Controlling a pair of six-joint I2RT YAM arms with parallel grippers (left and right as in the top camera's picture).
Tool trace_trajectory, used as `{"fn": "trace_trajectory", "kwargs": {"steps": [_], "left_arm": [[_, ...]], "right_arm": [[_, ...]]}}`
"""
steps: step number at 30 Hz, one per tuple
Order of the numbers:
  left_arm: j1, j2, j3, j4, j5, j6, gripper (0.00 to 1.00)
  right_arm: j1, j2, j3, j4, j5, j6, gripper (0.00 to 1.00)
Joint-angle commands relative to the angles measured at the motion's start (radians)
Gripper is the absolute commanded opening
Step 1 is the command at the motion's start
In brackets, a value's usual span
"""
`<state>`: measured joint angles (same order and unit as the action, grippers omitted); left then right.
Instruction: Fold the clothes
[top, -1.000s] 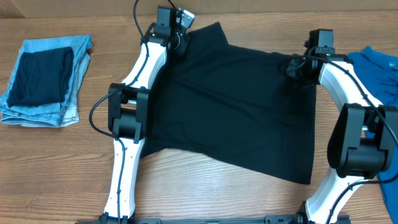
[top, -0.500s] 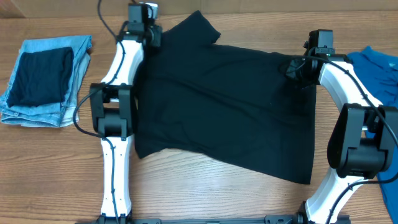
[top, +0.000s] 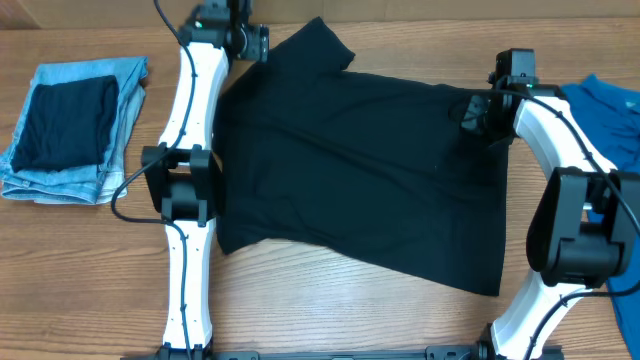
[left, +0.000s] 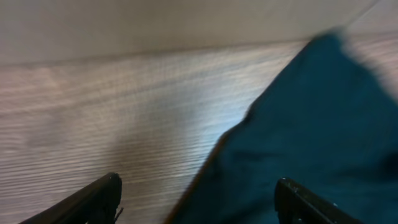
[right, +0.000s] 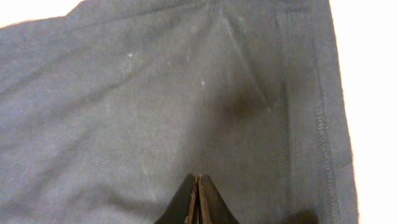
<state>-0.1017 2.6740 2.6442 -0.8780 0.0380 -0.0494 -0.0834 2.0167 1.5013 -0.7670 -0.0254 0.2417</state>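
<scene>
Bench status: folded jeans stacked at the far left with a dark cloth lying on top, well apart from everything else. The blue garment sits at the far right edge, partly covered by the right arm, which stands between it and the shirt. The left arm runs up along the shirt's left edge and overlaps it a little at the elbow. The black T-shirt is spread mostly flat across the middle of the bench between the two arms, one sleeve sticking out at the top left, the bottom edge running diagonally down to the lower right. The fabric is plain, thin and matte, with a few soft creases and a stitched hem visible in the right wrist view. The left gripper is at the far top left just beside that sleeve, jaws wide apart and holding nothing (bare wood and the shirt's edge below it). The right gripper is clenched at the shirt's upper right, with fabric lying flat beneath its tips in the right wrist view, and it is holding nothing.
</scene>
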Motion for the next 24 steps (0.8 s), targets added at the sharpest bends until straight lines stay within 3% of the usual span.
{"fn": "trace_trajectory", "kwargs": {"steps": [1, 2, 3, 4, 7, 14, 24], "left_arm": [[0.0, -0.199, 0.151, -0.158, 0.128, -0.12, 0.9], [-0.011, -0.243, 0.154, -0.171, 0.146, -0.122, 0.94], [-0.017, -0.252, 0.154, -0.169, 0.146, -0.122, 0.97], [-0.025, -0.254, 0.154, -0.166, 0.145, -0.12, 0.98], [-0.044, -0.237, 0.14, -0.179, 0.138, -0.12, 0.94], [-0.096, -0.192, 0.134, -0.417, 0.133, -0.123, 0.9], [-0.116, -0.192, 0.134, -0.544, 0.084, -0.123, 0.96]], "right_arm": [[0.005, -0.129, 0.072, -0.041, 0.009, -0.006, 0.1], [0.005, -0.159, 0.073, -0.044, 0.009, -0.006, 0.22], [0.005, -0.169, 0.073, -0.042, 0.007, -0.006, 0.28], [0.005, -0.169, 0.073, -0.04, 0.006, -0.006, 0.27], [0.003, -0.153, 0.072, -0.028, 0.006, -0.006, 0.04], [-0.002, -0.064, 0.072, 0.003, 0.002, -0.025, 0.04], [-0.002, 0.117, 0.072, 0.121, 0.022, -0.033, 0.04]]}}
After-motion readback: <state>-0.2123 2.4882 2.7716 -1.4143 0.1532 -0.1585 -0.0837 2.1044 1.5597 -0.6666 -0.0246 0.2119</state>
